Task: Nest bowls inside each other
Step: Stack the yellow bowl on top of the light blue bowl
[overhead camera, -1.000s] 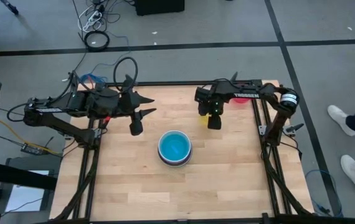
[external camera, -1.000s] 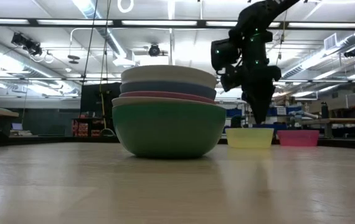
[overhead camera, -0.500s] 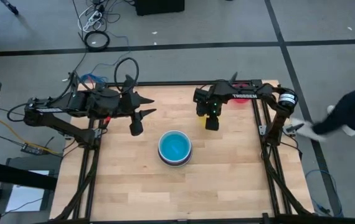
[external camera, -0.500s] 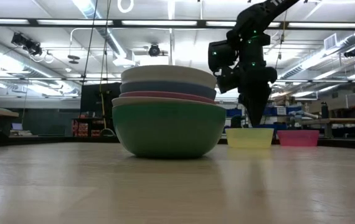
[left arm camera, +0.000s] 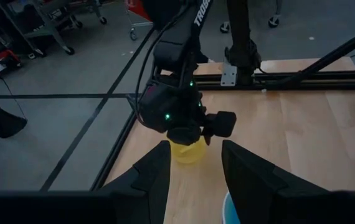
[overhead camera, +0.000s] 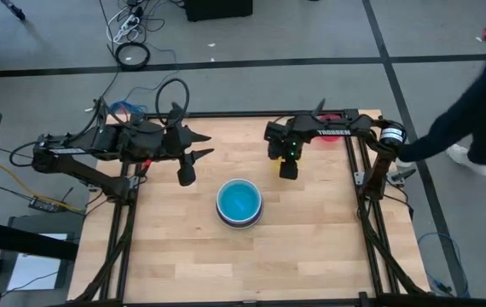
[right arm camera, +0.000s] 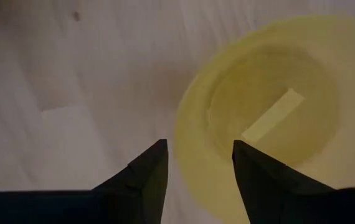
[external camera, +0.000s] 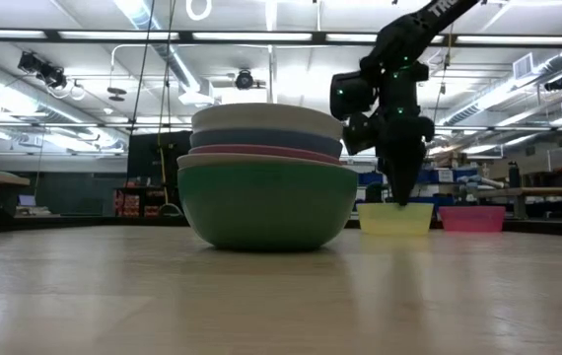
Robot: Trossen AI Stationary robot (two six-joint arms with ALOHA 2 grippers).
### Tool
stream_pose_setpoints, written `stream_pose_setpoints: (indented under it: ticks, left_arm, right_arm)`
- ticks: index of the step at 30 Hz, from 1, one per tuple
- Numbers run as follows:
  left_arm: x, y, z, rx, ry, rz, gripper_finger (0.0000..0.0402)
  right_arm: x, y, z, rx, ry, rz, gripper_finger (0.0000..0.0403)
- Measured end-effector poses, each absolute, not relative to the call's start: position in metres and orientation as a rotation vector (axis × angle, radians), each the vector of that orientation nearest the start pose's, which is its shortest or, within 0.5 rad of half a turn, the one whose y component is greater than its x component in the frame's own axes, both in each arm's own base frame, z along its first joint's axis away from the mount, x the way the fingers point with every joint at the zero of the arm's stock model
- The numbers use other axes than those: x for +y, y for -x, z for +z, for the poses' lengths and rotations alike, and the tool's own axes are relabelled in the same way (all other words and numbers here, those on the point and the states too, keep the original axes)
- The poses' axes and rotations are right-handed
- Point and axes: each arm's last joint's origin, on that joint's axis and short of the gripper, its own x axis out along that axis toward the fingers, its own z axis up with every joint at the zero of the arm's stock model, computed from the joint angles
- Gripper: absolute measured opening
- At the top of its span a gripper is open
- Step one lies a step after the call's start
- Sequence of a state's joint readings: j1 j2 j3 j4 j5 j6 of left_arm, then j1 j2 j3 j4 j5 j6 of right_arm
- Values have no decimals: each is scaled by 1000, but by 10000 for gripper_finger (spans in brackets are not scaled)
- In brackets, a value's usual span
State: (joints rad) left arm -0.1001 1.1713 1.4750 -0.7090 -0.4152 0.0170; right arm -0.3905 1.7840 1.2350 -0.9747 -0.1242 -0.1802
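Right claw point(overhead camera: 286, 170) low over yellow bowl point(right arm camera: 261, 118) nr back-right of worktop point(overhead camera: 311, 247), pointing down; fingers point(right arm camera: 145, 174) spread, straddling bowl's near rim, not pinching anything. Same in low view: claw tip point(external camera: 399, 194) just at yellow bowl point(external camera: 395, 218) rim, touching or not – can't tell. Pale rectangular label or tape strip inside bowl bottom.

Pink bowl point(external camera: 471, 218) just beside yellow one, further toward right edge; in high view partly hidden under right arm point(overhead camera: 335, 136).

Stack of nested bowls point(overhead camera: 240, 203) mid-worktop, apart from both claws: green outermost point(external camera: 266, 202), then pink, blue-grey and white rims above it; from above, blue inside showing.

Left claw point(overhead camera: 187, 175) hovering at left side of worktop, well clear of stack; fingers point(left arm camera: 153, 171) spread, holding nothing.

Person's legs point(overhead camera: 469, 119) on floor beyond right side of frame.
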Motion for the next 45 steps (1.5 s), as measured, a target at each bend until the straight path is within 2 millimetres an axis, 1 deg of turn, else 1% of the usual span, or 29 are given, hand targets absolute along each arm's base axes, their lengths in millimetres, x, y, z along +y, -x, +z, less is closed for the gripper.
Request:
stream_pose_setpoints:
  ticks: [8,12,14,16,19,20,23,27,29,31,36,38,41,45]
  left_arm:
    - [-10,-220,440,396,-118,308,153]
    - [-10,-220,440,395,-119,308,153]
    - [-10,-220,440,395,-119,308,153]
    - [-10,-220,440,395,-119,308,153]
    - [-10,-220,440,395,-120,308,153]
    - [-10,-220,440,396,-121,307,153]
    - [-10,-220,440,396,-122,307,153]
    - [-10,-220,440,397,-125,307,153]
    - [-10,-220,440,398,-130,306,153]
    - [-10,-220,440,399,-140,304,153]
    - [-10,-219,440,402,-145,309,153]
    - [-9,-219,440,406,-152,339,153]
    - [-6,-218,438,426,-173,408,153]
    - [-1,-217,438,431,-175,460,153]
  right_arm:
    - [-118,-289,169,1499,-258,-86,166]
    - [-118,-286,160,1485,-256,-90,155]
    - [-118,-286,160,1483,-255,-90,139]
    - [-118,-286,160,1480,-250,-87,108]
    - [-117,-287,160,1482,-239,-75,34]
    - [-117,-287,160,1483,-234,-70,19]
    - [-114,-287,161,1485,-226,-61,8]
    - [-106,-287,164,1506,-205,-34,2]
    - [-103,-290,171,1510,-202,-18,1]
    - [-99,-295,182,1491,-193,-6,0]
    - [-87,-312,224,1371,-139,3,1]
    - [-79,-317,240,1341,-117,8,1]
    - [-63,-326,262,1312,-72,14,1]
    - [-28,-338,289,1230,-14,82,0]
